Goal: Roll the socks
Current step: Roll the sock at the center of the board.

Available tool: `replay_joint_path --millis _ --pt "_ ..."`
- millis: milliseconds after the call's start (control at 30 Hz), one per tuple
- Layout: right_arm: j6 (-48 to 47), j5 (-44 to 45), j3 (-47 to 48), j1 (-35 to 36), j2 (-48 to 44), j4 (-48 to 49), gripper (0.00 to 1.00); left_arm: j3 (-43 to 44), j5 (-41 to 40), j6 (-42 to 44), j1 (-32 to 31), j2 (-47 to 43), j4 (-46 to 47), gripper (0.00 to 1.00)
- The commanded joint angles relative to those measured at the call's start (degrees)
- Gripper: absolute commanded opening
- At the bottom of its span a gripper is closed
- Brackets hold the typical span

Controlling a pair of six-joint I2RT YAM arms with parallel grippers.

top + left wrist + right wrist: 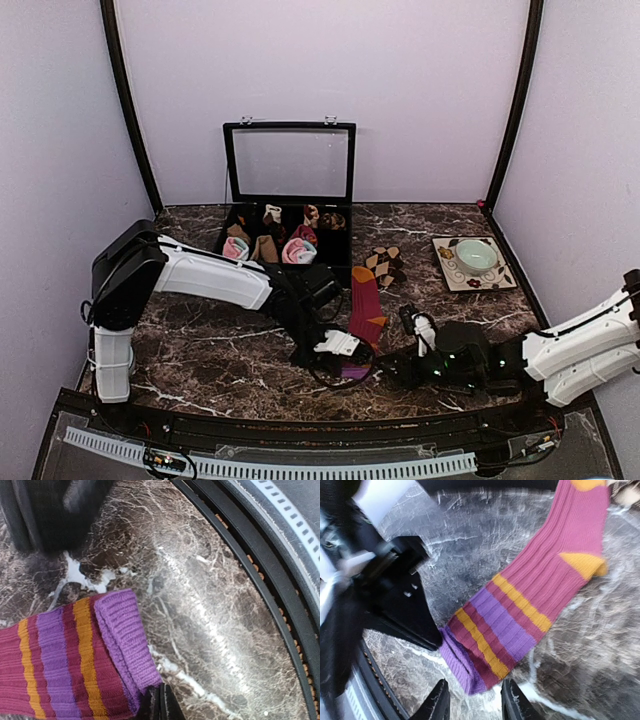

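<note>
The long magenta sock (366, 305) lies flat on the marble, orange toe far, purple cuff (352, 371) near. My left gripper (343, 362) is shut on a corner of the cuff (122, 630), its fingers (161, 705) pinched together at the cuff's end. My right gripper (388, 368) is open. In the right wrist view its fingers (437, 702) straddle the cuff's end (462, 667), close to it and not touching. The left gripper (402, 605) shows there at the cuff's left. The brown-and-beige diamond sock (385, 265) lies to the right of the toe.
A black compartment box (246, 212) with its glass lid (290, 165) raised stands at the back and holds several small sock rolls (298, 250). A patterned plate (500, 277) with a green bowl (476, 256) sits at the right. The black table rail (272, 587) runs close by.
</note>
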Motion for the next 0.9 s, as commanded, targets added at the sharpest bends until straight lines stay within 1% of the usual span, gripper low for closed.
replay_joint_path --millis 0,67,100,200,267,367,500,733,867 --pt "-6.03 10.8 -6.54 3.73 -9.18 6.62 0.35 5.58 4.61 -3.32 0.7 3.93 -10.39 0.05" --pt "-11.89 11.18 -8.03 5.68 -12.14 9.39 0.35 9.44 7.19 -4.82 1.56 6.38 -14.84 0.05" --pt "-14.43 11.22 -7.9 6.62 -12.64 9.22 0.35 10.88 8.39 -5.68 2.11 7.25 -16.27 0.05" --pt "-20.46 10.42 -7.22 8.95 -11.67 8.42 0.34 14.05 12.21 -7.98 3.87 9.32 -18.76 0.06" --pt "-23.37 9.15 -6.86 10.59 -9.5 9.44 0.33 16.36 13.97 -8.67 4.65 10.74 -21.19 0.06" --pt "-26.15 7.13 -5.31 11.81 -4.1 10.59 0.3 19.28 15.38 -9.17 5.17 12.78 -24.79 0.08" --pt "-29.78 4.75 -1.98 12.36 2.47 11.05 0.29 22.8 15.23 -9.64 5.8 16.26 -28.97 0.09" --pt "-38.97 5.59 7.6 14.64 11.16 5.61 0.33 24.22 15.02 -8.88 5.81 17.5 -31.47 0.09" --pt "-42.24 7.61 8.55 14.68 12.7 6.13 0.37 24.31 15.42 -8.48 5.81 17.57 -32.48 0.09"
